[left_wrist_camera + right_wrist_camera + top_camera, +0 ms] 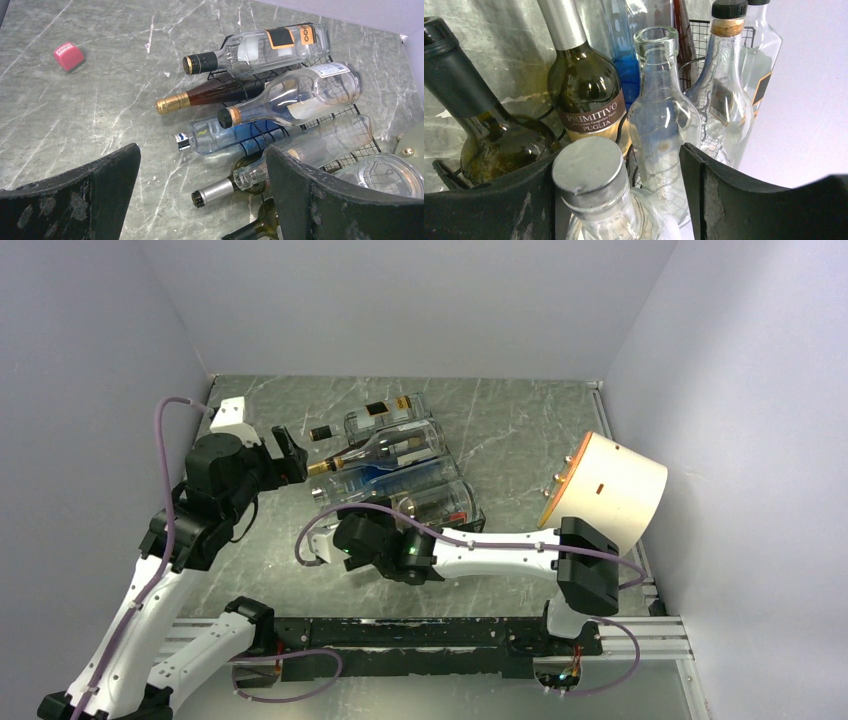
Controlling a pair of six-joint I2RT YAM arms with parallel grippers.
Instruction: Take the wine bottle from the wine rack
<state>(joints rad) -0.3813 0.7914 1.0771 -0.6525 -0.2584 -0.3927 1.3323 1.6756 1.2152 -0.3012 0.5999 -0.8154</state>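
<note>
The black wire wine rack (476,521) lies mid-table, loaded with several bottles lying on their sides; it also shows in the left wrist view (345,112). My right gripper (347,540) is at the rack's near end. In the right wrist view its jaws (619,157) are open around the silver cap of a clear bottle (589,175); the left finger touches the cap and the right finger stands apart. Behind it are a green Primitivo wine bottle (584,95) and a black-foiled dark bottle (479,110). My left gripper (291,455) is open and empty (202,165), hovering left of the bottle necks.
A pink cube (69,55) lies on the marble table left of the rack. A white cylinder with an orange face (610,490) stands against the right wall. Grey walls close in the left, back and right sides.
</note>
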